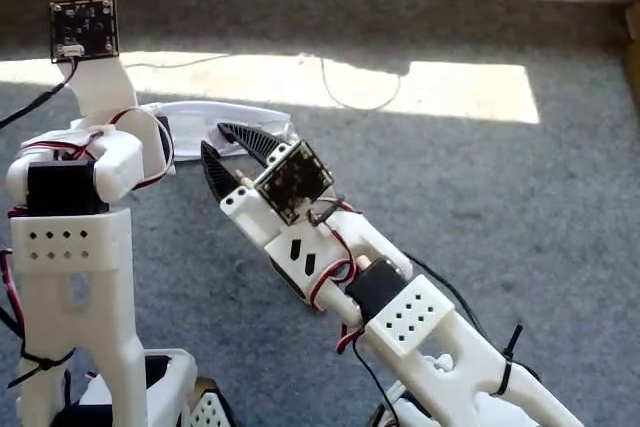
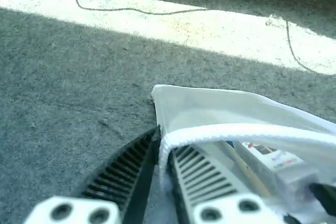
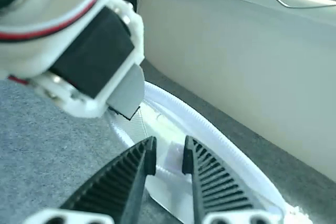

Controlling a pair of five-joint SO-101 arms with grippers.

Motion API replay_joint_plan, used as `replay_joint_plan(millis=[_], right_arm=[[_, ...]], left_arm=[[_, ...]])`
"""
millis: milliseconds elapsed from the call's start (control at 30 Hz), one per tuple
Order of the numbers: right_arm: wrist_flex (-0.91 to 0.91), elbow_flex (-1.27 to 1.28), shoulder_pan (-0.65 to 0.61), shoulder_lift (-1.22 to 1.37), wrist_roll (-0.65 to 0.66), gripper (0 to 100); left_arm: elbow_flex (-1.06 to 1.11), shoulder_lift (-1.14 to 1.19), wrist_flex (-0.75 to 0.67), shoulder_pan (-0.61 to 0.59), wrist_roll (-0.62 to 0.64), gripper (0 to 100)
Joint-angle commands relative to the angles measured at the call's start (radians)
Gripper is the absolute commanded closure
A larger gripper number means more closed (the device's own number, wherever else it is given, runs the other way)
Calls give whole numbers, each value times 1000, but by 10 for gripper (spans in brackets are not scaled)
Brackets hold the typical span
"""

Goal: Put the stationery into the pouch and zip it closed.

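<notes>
**Pouch.** One pouch point(image 1: 228, 115) is present. It is white, made of thin semi-translucent fabric, with a thick white corded zip rim point(image 2: 236, 129) around its mouth. The mouth is open and the rim arches upward. The pouch is held up above the grey, carpet-like tabletop point(image 1: 520, 207), toward the far left corner, at the near border of a sunlit band point(image 1: 450, 87).

**Contents.** One stationery item point(image 2: 268, 158) can be made out inside the pouch in the left wrist view: a pale, translucent block. Further contents cannot be told apart.

**Markings.** The item carries red and blue print. The print is too small to read. No writing is discernible on the pouch.

**Left end effector.** The left end effector point(image 2: 164, 142) is closed to a narrow slit on the pouch. The zip rim passes between its two black ribbed fingers point(image 2: 131, 171) at a corner of the mouth.

**Right end effector.** The right end effector point(image 3: 169, 145) is partly open, with a slim gap between its tips. It hangs just over the pouch mouth, close beside the left arm's white housing point(image 3: 79, 61). Whether anything sits in the gap cannot be told.

**Other.** One thin cable point(image 1: 345, 97) loops across the sunlit band.
</notes>
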Motion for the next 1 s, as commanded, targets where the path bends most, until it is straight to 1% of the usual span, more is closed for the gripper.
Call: replay_joint_plan(millis=[0, 133, 233, 300, 433, 500, 600, 700, 833, 967], right_arm=[[220, -208, 51, -28, -140, 925], [437, -392, 64, 61, -216, 927], [499, -493, 82, 156, -229, 929], [509, -536, 88, 203, -232, 929], [555, -572, 82, 245, -288, 929], [585, -573, 58, 254, -298, 930], [601, -572, 39, 259, -299, 938], [599, -572, 15, 259, -298, 994], [599, -567, -15, 259, -298, 992], [624, -573, -13, 246, -293, 992]], left_arm=[[-53, -4, -3, -15, 8, 992], [-53, -4, -3, -15, 8, 992], [-53, -4, 0, -15, 8, 992], [-53, -4, 3, -16, 8, 992], [-53, -4, 3, -16, 8, 992], [-53, -4, 3, -16, 8, 992], [-53, -4, 3, -16, 8, 992], [-53, -4, 3, -16, 8, 992], [-53, -4, 3, -16, 8, 992], [-53, -4, 3, -16, 8, 992]])
